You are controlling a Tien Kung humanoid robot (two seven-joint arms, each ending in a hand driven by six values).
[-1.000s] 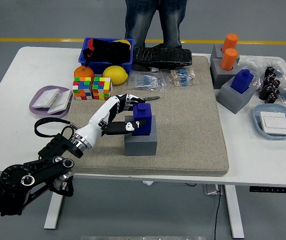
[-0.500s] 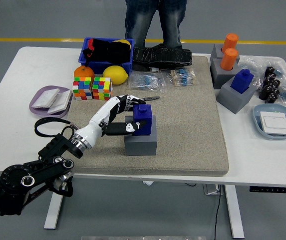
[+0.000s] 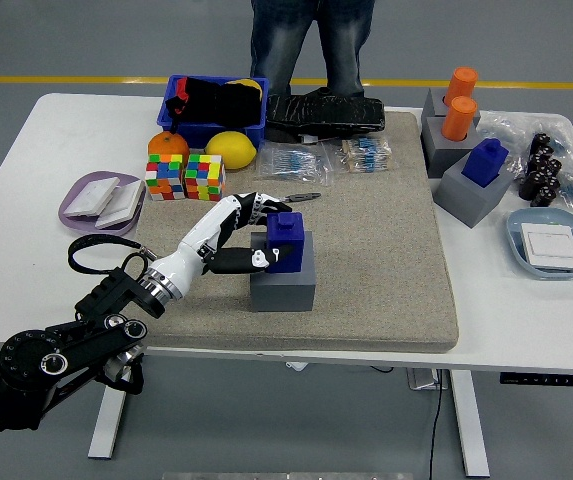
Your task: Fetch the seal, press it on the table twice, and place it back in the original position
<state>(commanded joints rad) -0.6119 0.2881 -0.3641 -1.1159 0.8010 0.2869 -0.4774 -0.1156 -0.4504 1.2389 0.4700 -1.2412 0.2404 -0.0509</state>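
Note:
A blue seal [image 3: 288,243] stands upright on a grey block [image 3: 284,285] at the left middle of the tan mat [image 3: 386,250]. My left hand [image 3: 262,232] reaches in from the lower left and closes on the seal's left side. Its fingers [image 3: 258,203] curl over the seal's top left corner, and the thumb [image 3: 254,260] presses its lower left face. The right arm is out of view.
A second blue seal [image 3: 485,162] and two orange ones [image 3: 459,105] sit on grey blocks at the right. Puzzle cubes [image 3: 184,177], an orange [image 3: 167,145], a lemon [image 3: 230,149] and a blue bin [image 3: 216,105] lie behind my hand. A purple tray [image 3: 101,200] is left. A person [image 3: 311,45] stands at the far side.
The seal has sunk slightly onto the grey block, and my left hand has shifted a little down and left with it.

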